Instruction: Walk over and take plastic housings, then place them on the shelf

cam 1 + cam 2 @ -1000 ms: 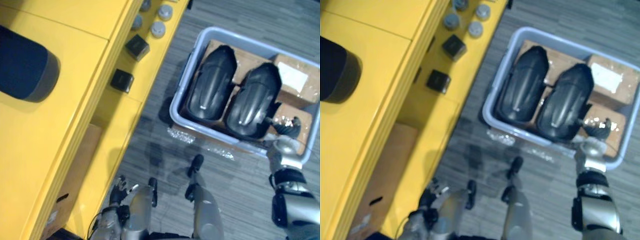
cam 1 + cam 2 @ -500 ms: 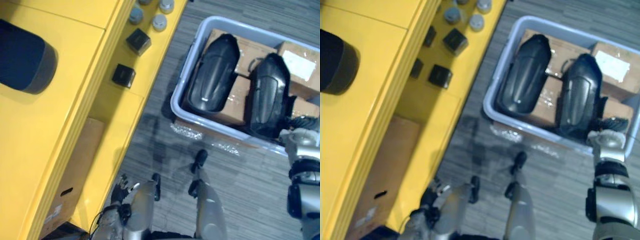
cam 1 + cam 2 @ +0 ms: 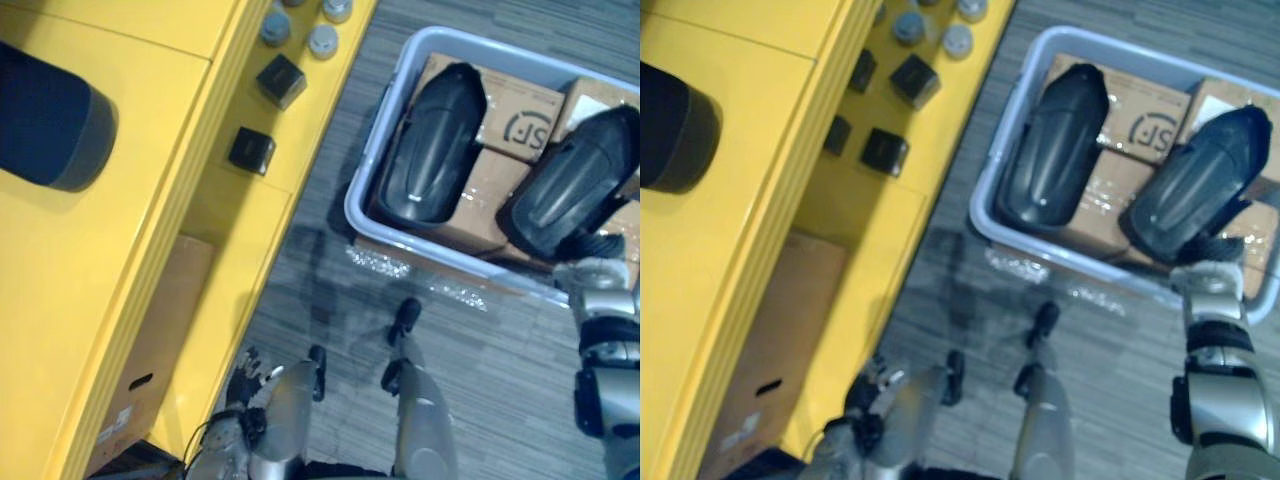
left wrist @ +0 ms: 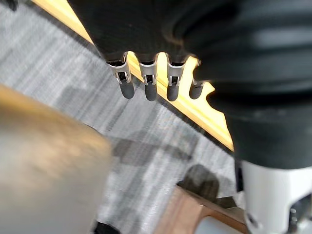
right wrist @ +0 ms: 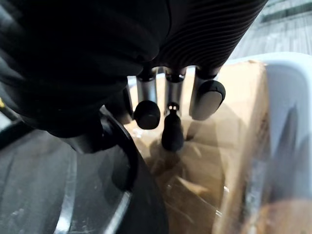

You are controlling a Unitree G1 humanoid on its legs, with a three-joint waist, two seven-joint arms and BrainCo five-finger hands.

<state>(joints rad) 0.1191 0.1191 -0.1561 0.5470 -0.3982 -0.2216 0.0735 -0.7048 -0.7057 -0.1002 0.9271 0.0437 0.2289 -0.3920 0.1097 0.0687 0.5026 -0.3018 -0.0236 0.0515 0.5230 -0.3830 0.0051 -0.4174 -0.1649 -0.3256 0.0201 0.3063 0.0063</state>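
Observation:
Two black plastic housings lie in a grey bin (image 3: 362,190) on cardboard boxes. The left housing (image 3: 432,150) rests flat along the bin's left side. The right housing (image 3: 575,190) stands tilted, its near end low by the middle of the bin's front side. My right hand (image 3: 598,254) is at that near end, its fingers (image 5: 168,127) curled against the housing's dark edge (image 5: 58,195). My left hand (image 3: 246,372) hangs low beside the yellow shelf (image 3: 150,230), fingers (image 4: 147,87) straight and empty.
Small black boxes (image 3: 250,150) and grey round caps (image 3: 322,40) sit on the shelf's lower ledge. A dark padded thing (image 3: 50,125) lies on the shelf top. A cardboard box (image 3: 160,330) stands under the shelf. Clear plastic wrap (image 3: 375,262) lies on the floor before the bin.
My right hand's fingers have curled onto the right housing. That housing has swung to slant toward the right. The left hand stayed put.

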